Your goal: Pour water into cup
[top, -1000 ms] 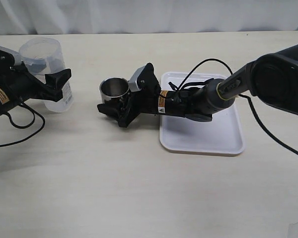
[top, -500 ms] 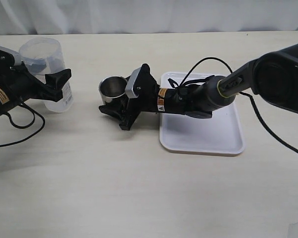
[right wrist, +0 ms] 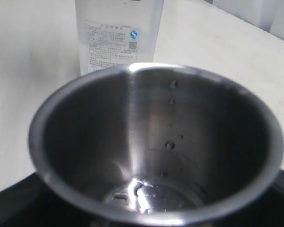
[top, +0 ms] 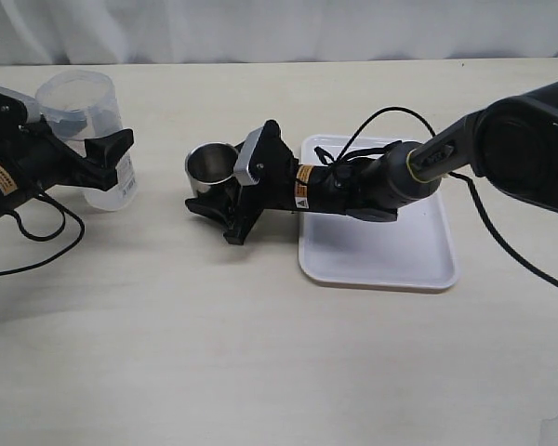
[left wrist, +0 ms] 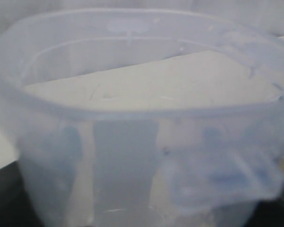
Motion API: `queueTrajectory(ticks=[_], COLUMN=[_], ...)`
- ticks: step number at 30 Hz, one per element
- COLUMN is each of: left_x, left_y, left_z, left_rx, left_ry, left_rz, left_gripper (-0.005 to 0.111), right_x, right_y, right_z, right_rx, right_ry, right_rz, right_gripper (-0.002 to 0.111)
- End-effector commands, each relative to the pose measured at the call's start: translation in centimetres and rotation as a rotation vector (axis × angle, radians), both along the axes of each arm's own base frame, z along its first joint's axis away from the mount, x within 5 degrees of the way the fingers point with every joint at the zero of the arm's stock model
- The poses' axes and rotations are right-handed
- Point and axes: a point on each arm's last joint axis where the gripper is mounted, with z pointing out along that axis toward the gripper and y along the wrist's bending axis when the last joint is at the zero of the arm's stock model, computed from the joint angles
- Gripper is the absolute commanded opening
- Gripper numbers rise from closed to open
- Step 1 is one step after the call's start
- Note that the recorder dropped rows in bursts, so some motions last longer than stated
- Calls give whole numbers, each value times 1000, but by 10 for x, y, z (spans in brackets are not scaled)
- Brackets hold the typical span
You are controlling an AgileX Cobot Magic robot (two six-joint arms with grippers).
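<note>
The steel cup stands upright on the table just left of the tray. My right gripper reaches in from the right, its black jaws on either side of the cup's lower wall, shut on it. In the right wrist view the cup fills the frame, with a small glinting pool of water at its bottom and drops on its inner wall. My left gripper is shut on the translucent labelled beaker, held upright at the far left. The beaker fills the left wrist view; its water level cannot be made out.
A white tray lies right of the cup, under the right arm and its black cable. The beaker's label shows beyond the cup in the right wrist view. Bare table lies between beaker and cup and along the front.
The right wrist rolled slightly about the cup one second to half a second ago, then held still. The cup, the beaker and the left arm have not moved.
</note>
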Motion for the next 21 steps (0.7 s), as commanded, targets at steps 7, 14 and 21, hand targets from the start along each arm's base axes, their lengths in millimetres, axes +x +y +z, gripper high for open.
queueTrajectory(ticks=[7,14,21], left_x=[-1,-1,4], left_y=[-3,-4,-7], left_z=[0,0,4], left_rx=[-13,-12,2], left_ry=[-3,-6,-32], left_rz=[-26,-38,-83], left_gripper=[0,0,0], right_x=[-1,-1,-1], right_y=[-2,-2,-2], right_z=[-8,-8,-8], right_rx=[10,10,10], right_ry=[156,156,156], right_rz=[-54,-54,-54], right_gripper=[4,4,4])
